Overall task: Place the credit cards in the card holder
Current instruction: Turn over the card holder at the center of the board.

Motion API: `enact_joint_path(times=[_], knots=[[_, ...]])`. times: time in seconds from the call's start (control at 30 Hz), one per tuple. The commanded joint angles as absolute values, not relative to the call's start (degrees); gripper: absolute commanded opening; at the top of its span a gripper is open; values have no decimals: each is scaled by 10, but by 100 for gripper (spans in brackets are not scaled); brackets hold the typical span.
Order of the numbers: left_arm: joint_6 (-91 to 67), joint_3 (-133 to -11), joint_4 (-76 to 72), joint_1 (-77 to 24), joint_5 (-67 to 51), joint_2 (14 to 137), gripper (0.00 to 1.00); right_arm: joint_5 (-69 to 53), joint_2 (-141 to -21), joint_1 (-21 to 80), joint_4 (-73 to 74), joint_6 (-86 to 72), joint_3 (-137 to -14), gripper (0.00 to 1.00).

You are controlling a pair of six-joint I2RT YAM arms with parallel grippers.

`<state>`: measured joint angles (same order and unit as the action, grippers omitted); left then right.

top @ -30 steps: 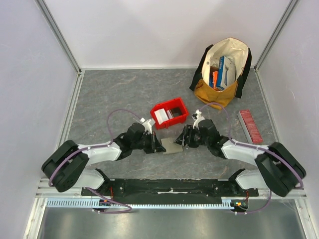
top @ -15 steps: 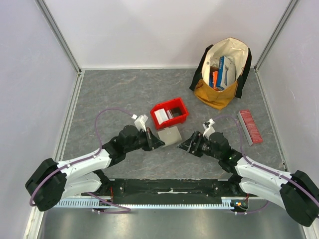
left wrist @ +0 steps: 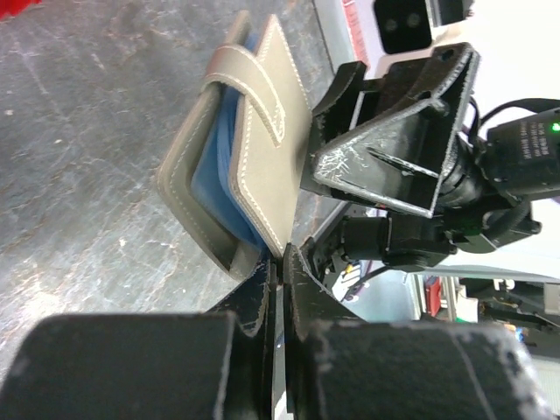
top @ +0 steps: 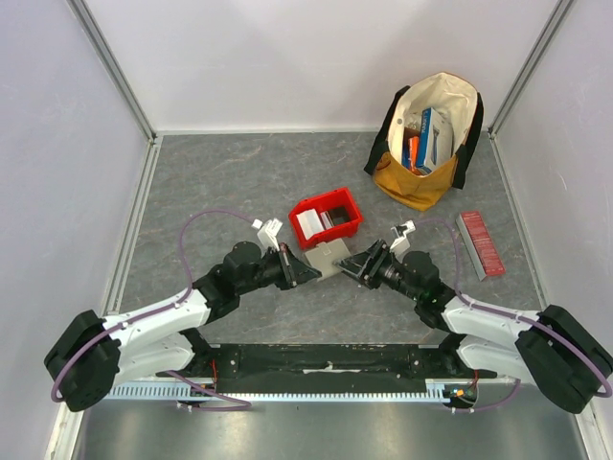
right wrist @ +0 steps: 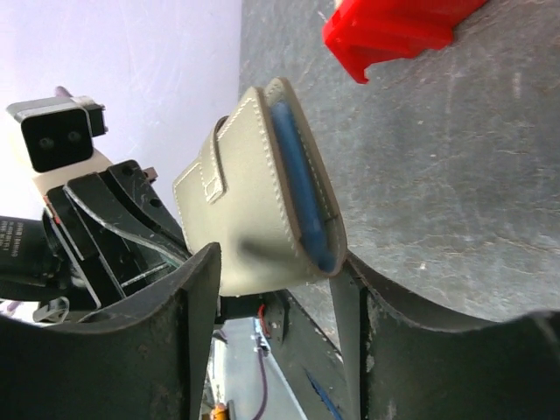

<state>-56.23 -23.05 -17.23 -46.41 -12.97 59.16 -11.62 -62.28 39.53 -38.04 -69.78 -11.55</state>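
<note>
**A:** Start big. What has changed on the grey surface point(top: 220, 182) in the last second?

**B:** The card holder point(top: 329, 257) has moved. A second ago it lay flat between the two arms. Now it is lifted with its broad face up, further from the bases and just beside the red bin point(top: 326, 216).

**A:** Which arm has it?

**B:** The left. The left fingers point(top: 302, 271) are pinched tight on the holder's lower edge, and the left wrist view shows the leather caught between them.

**A:** And the right arm?

**B:** Half a second ago it had drawn back toward the near edge, and now it has come in again. The right fingers point(top: 362, 264) are spread wide with the holder's end between them. I cannot tell whether either finger touches it.

**A:** Any cards in view?

**B:** One blue card point(right wrist: 302, 192) sits inside the holder, its edge showing between the flaps. Something white stands in the bin, but I cannot tell if it is a card.

**A:** What does that mean for the job?

**B:** I think the right arm is moving in to brace or take the holder so another card can go in. At best the task is partly done.
</note>
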Motion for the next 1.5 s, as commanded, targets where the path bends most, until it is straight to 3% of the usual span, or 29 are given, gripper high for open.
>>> enact_joint_path(times=[0.0, 0.27, 0.47, 0.57, 0.67, 0.8, 1.03, 1.47], knots=[[-591, -236, -241, -468, -170, 581, 2, -117, -620, 400, -472, -717, -115, 52], [-597, -241, -272, -469, -206, 594, 4, -105, -580, 399, -465, -695, -111, 19], [-564, -255, -190, -468, -157, 542, 58, -87, -528, 399, -394, -664, -113, 11], [-543, -257, -156, -452, -142, 502, 73, -85, -496, 400, -363, -650, -119, 9], [-537, -256, -149, -400, -188, 483, 78, -92, -476, 400, -335, -639, -124, 8], [-547, -265, -195, -325, -306, 527, 80, -118, -466, 400, -325, -635, -127, 7], [-544, -301, -261, -317, -410, 634, 80, -120, -458, 400, -333, -641, -124, 7], [-514, -308, -271, -317, -425, 696, 80, -141, -469, 400, -363, -657, -128, 7]])
